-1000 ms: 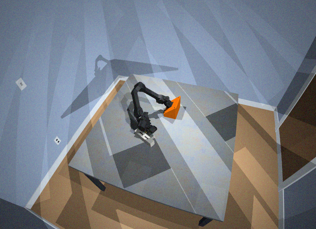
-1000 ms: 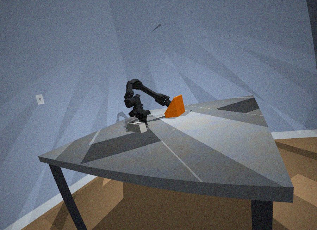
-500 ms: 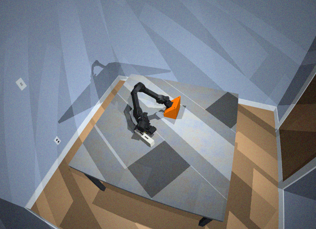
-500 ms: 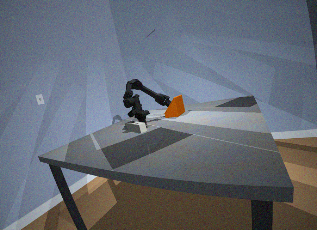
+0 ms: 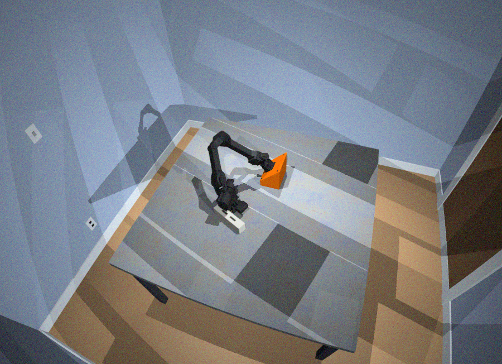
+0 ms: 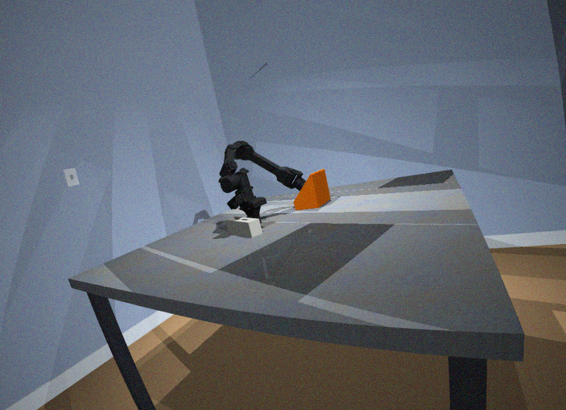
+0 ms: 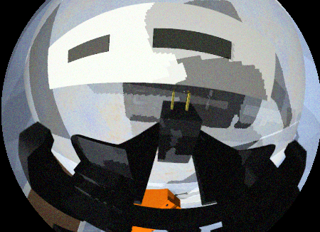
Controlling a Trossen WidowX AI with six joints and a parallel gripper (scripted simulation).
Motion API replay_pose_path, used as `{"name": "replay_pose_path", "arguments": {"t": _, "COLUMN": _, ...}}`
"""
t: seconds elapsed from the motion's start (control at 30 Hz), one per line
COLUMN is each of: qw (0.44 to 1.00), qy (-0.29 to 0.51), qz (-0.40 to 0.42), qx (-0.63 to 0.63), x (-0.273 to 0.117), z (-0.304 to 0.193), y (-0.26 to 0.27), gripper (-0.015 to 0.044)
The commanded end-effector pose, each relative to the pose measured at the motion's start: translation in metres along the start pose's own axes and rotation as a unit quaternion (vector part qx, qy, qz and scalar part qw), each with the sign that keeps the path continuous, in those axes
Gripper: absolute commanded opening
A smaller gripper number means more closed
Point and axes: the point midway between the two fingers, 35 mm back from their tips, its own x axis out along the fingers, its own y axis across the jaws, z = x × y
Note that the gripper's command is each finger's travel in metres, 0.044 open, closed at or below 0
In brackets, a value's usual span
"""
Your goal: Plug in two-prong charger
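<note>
My gripper [image 7: 174, 127] is shut on the black charger [image 7: 178, 132], whose two yellow prongs [image 7: 172, 100] [image 7: 188, 101] stick out past the fingertips, side by side. The white power strip [image 5: 241, 229] [image 6: 241, 228] [image 7: 124, 67] lies on the table. In the wrist view it crosses above the prong tips, with two dark outlet recesses [image 7: 89, 48] [image 7: 192, 43]. The prongs show off its near long edge, not over an outlet. In the exterior view the gripper [image 6: 253, 216] is low behind the strip, which hides its fingertips. Contact between charger and strip cannot be told.
The orange wedge [image 5: 272, 179] [image 6: 314, 193] [image 7: 156, 198] at the arm's base stands on the grey table [image 5: 324, 287] [image 6: 388, 277], behind the strip. Dark shadow patches cross the table. Walls stand beyond the table's left and back edges.
</note>
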Motion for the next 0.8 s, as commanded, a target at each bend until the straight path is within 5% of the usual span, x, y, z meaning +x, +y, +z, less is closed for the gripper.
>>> {"name": "replay_pose_path", "arguments": {"t": 0.0, "qw": 1.0, "qy": -0.001, "qz": -0.002, "qx": -0.003, "x": -0.0007, "z": 0.0016, "y": -0.0007, "gripper": 0.0}}
{"name": "replay_pose_path", "arguments": {"t": 0.77, "qw": 1.0, "qy": -0.001, "qz": -0.002, "qx": -0.003, "x": -0.0013, "z": 0.0063, "y": -0.0008, "gripper": 0.0}}
